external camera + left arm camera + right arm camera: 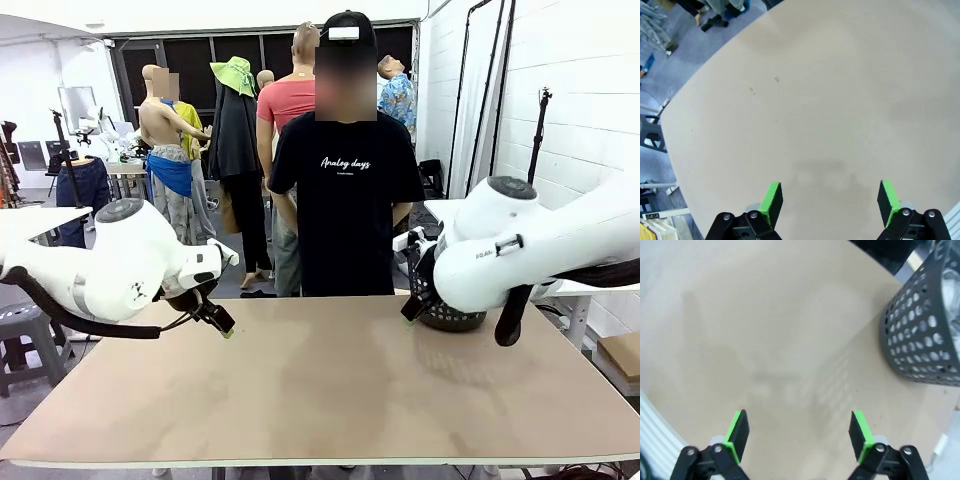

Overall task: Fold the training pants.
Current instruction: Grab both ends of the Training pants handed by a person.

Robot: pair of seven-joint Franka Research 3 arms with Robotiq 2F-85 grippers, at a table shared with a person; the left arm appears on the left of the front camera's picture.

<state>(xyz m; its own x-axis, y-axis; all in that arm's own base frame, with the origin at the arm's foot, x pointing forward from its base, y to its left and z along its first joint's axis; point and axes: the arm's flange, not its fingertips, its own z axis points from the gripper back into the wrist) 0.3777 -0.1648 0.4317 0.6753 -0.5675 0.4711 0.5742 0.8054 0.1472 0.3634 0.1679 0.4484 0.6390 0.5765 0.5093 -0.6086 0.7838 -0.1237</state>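
Taking the table (330,400) as a clock face seen from the robot's side, the left gripper (226,326) hangs well above the board at about 9 o'clock. In its wrist view the left gripper (830,197) has its green pads (772,199) spread wide apart, with bare tan board between them. At 12 o'clock a person (345,190) stands at the far edge. At about 2 o'clock the right gripper (410,308) sits just beside a black mesh basket (445,315). In its own view the right gripper (800,432) is likewise spread wide and grips nothing, and the basket (920,335) stands at its 1 o'clock. A pale crumpled mass in the basket's mouth is probably the training pants (954,325), though too little shows to be sure. By my reading, folding cannot begin until that garment lies flat at the table's centre, so the step in hand is fetching and spreading it. To do that well, the right arm should rise over the rim and descend from above, not push the basket sideways. It should pinch a single layer near the waistband and lift the cloth fully clear of the mesh. The left arm should wait at 9 o'clock, ready to catch a leg hem and draw the cloth out smooth.
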